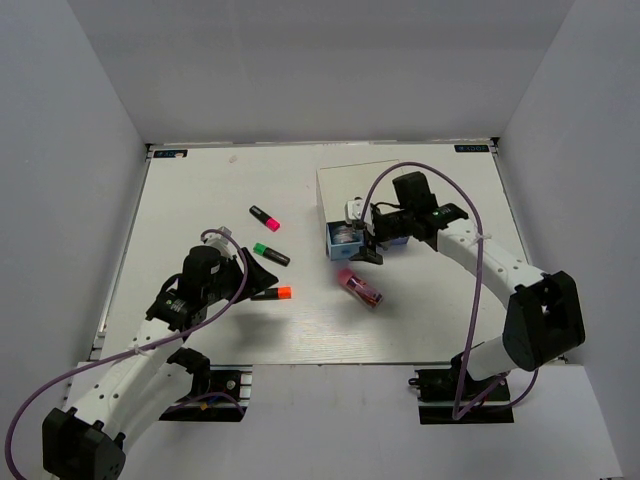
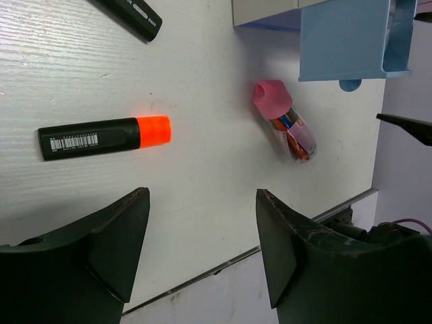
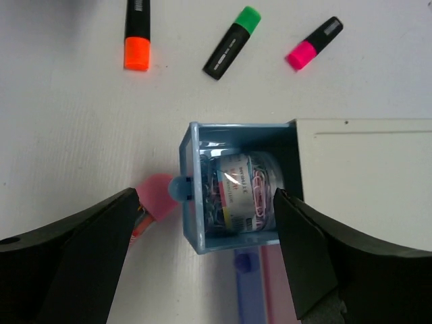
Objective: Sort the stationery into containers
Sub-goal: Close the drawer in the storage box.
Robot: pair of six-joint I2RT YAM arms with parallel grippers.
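Observation:
The white-topped box (image 1: 360, 185) stands at the back right with its light-blue drawer (image 1: 345, 240) pulled out. The grey-silver block (image 3: 246, 189), a clear pack of paper clips, lies inside that drawer (image 3: 192, 202). My right gripper (image 3: 204, 196) hangs open and empty just above the drawer, also seen from above (image 1: 362, 235). The pink-capped tube of coloured pencils lies on the table in front of the drawer. The pink-capped (image 1: 265, 217), green-capped (image 1: 271, 254) and orange-capped (image 1: 272, 294) highlighters lie at the table's middle. My left gripper (image 1: 262, 278) is open and empty over the orange highlighter (image 2: 104, 135).
The box's pink front (image 3: 277, 290) and blue-purple front with its knob (image 3: 243, 260) show below the open drawer, both shut. White walls enclose the table on three sides. The table's near edge (image 2: 283, 236) runs just below my left fingers.

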